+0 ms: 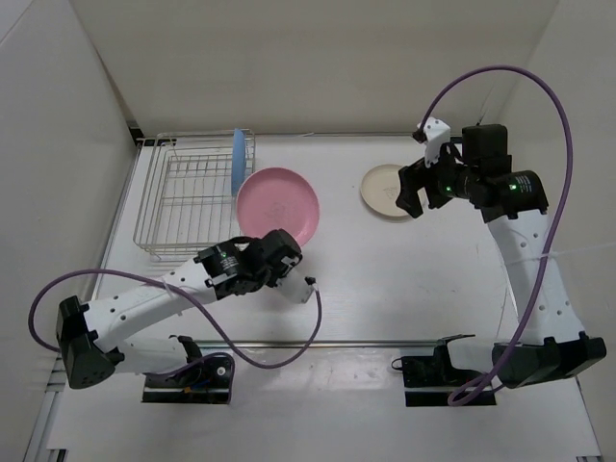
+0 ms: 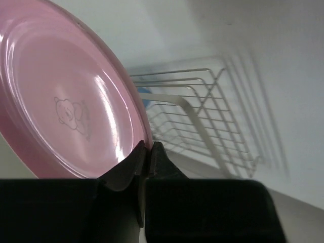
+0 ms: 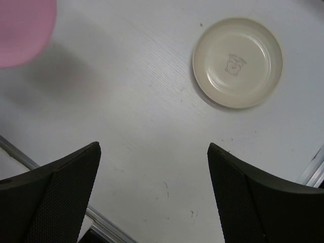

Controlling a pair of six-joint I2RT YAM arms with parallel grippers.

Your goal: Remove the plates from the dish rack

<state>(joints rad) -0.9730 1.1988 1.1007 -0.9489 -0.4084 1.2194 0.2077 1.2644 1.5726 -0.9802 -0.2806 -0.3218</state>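
My left gripper [image 1: 287, 243] is shut on the near rim of the pink plate [image 1: 277, 205], held tilted in the air just right of the dish rack [image 1: 178, 217]. In the left wrist view the pink plate [image 2: 66, 96] fills the left side, its rim pinched at my left gripper [image 2: 147, 148], and the rack [image 2: 202, 121] lies behind. The light blue plate [image 1: 238, 161] stands on edge in the rack's far right end. The cream plate [image 1: 388, 191] lies flat on the table. My right gripper [image 1: 417, 200] hovers open beside it; the cream plate [image 3: 237, 62] shows beyond my right gripper [image 3: 153, 152].
White walls close in the table at the left, back and right. A metal strip runs along the table's near edge [image 1: 327, 343]. Purple cables loop from both arms. An edge of the pink plate [image 3: 25, 30] shows at the top left of the right wrist view.
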